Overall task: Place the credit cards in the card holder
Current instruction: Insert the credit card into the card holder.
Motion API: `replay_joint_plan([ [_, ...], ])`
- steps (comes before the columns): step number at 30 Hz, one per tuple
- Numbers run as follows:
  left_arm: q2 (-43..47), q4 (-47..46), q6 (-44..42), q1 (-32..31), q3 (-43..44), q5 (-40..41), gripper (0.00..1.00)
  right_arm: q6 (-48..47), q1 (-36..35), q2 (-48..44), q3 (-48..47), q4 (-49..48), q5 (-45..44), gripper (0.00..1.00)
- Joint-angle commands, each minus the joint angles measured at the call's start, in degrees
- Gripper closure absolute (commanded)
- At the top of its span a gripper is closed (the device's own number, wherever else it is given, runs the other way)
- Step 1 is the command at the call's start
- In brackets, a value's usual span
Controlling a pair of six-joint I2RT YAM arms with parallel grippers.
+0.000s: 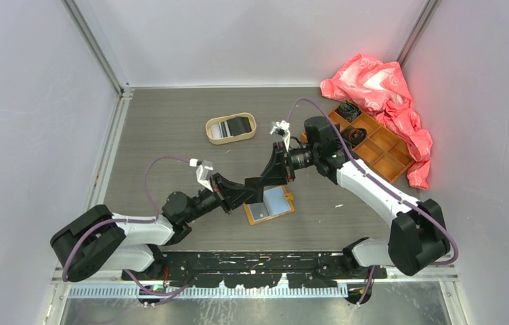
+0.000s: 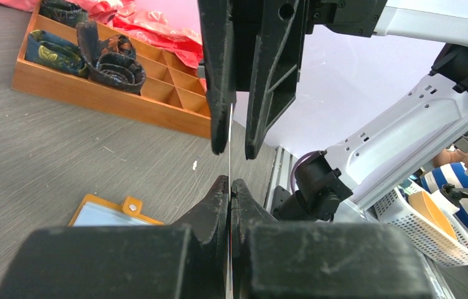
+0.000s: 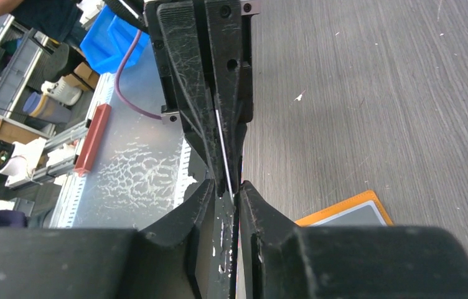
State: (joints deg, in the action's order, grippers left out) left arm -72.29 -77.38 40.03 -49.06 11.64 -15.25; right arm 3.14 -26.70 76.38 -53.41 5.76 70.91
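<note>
— Where's the card right now?

— Mid-air, about table centre. I've got one card (image 2: 229, 143) edge-on between both arms, just above the card holder (image 2: 133, 205). My left gripper (image 2: 230, 187) is pinched tight on one edge. My right gripper (image 2: 234, 151) brackets the opposite edge with a sliver of daylight beside the card, so I'd call it narrowly spread, not clamped.

— How will it handle?

— Light, stiff and slick, I'd judge. I want the pads flat across its faces, close to an edge (squeeze off-centre and it may pivot or squirt out). I can't tell its colour from here.

— And the containers?

— The holder lies flat with its pale inside showing. At 11 o'clock from it, the oval tray (image 1: 231, 141) has a striped card (image 1: 219, 128) and a black card (image 1: 240, 125). At 2 o'clock, the wooden box (image 1: 380, 140) holds dark coiled things in its far compartments.
</note>
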Motion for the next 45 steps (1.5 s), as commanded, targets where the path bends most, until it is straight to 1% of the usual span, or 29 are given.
replay_joint_plan([
  [1,-0.33,-4.62,-0.11,-0.25,2.15,-0.66,1.0,-6.35,-1.26,-2.89,-1.76,3.8,1.5,0.77],
  [3,-0.23,-4.62,0.03,-0.25,2.12,-0.6,1.0,-8.04,-1.5,-2.75,-2.14,5.65,1.42,0.9],
  [5,-0.04,-4.62,0.37,-0.24,1.88,0.09,0.99,-10.11,-1.51,-2.67,-3.2,8.31,1.41,0.99],
  [6,0.12,-4.62,0.44,-0.25,1.62,0.5,0.98,-11.09,-1.51,-2.74,-3.66,9.51,1.26,0.99],
  [7,0.46,-4.62,0.52,-0.25,1.22,1.26,0.95,-11.95,-1.43,-2.79,-4.12,10.74,1.07,0.99],
  [12,3.87,-4.3,1.29,-0.25,-3.03,6.63,0.75,-11.6,0.29,-3.14,-4.86,11.89,-0.44,0.99],
  [14,6.87,-2.08,1.81,-0.25,-5.03,8.98,0.66,-11.05,1.28,-3.21,-4.57,11.88,-1.49,0.99],
  [15,8.78,0.15,1.99,-0.26,-5.77,9.98,0.64,-10.75,1.79,-3.28,-4.34,11.86,-2.05,0.99],
  [16,11.1,3.31,2.29,-0.25,-6.18,10.62,0.61,-10.44,2.14,-3.22,-4.03,11.87,-2.87,0.99],
  [18,16.77,13.46,2.82,-0.25,-5.81,11.37,0.59,-9.42,3.04,-3.03,-2.93,11.83,-5.12,0.99],
  [19,20.41,21.33,2.97,-0.25,-4.89,11.66,0.58,-8.77,3.44,-2.85,-2.22,11.75,-6.67,0.99],
  [20,23.76,31.08,3.38,-0.25,-3.17,12.34,0.57,-8.65,3.86,-2.52,-1.49,12.1,-8.5,0.99],
  [21,28.46,41.72,3.79,-0.25,-0.93,13.42,0.54,-8.92,4.28,-2.1,-0.96,12.97,-10.74,0.99],
  [22,31.27,51.92,3.68,-0.25,2.44,14.59,0.53,-9.27,4.87,-1.36,-0.7,14.68,-12.21,0.99],
  [23,33.27,58.69,3.64,-0.25,4.1,15.61,0.53,-9.55,5.33,-0.44,-0.7,16.24,-13.6,0.99],
  [24,34.85,63.5,4.31,-0.25,4.81,16.96,0.53,-9.77,5.65,0.62,-0.92,17.74,-15.02,0.99],
  [26,37.05,68.07,7.48,-0.25,4.66,18.34,0.54,-10.01,6.07,3.05,-1.56,20.91,-17.38,0.99],
  [28,37.56,69.74,10.52,-0.25,3.86,18.35,0.54,-10.19,6.17,5.91,-2.74,24.63,-19.12,0.99],
  [30,36.24,69.93,13.11,-0.25,3.3,17.3,0.54,-10.27,6.22,8.31,-3.46,26.76,-20.01,0.99],
  [33,32.12,67.87,15.22,-0.25,3.21,14.66,0.55,-8.63,6.31,10.23,-2.23,25.52,-20.66,0.99],
  [36,27.03,64.99,14.14,-0.8,3.75,11.87,0.55,-6.63,6.32,11.38,-1.15,22.98,-21.26,0.99],
  [40,22.52,60.45,10.21,-3.45,3.41,12.98,0.59,-5.45,6.97,13.85,-1.02,21.78,-21.82,0.99],
  [45,18.56,55.16,12.24,-4.29,1.67,12.36,0.65,-4.01,7.54,16.77,-2.27,21.6,-22.62,0.99],
])
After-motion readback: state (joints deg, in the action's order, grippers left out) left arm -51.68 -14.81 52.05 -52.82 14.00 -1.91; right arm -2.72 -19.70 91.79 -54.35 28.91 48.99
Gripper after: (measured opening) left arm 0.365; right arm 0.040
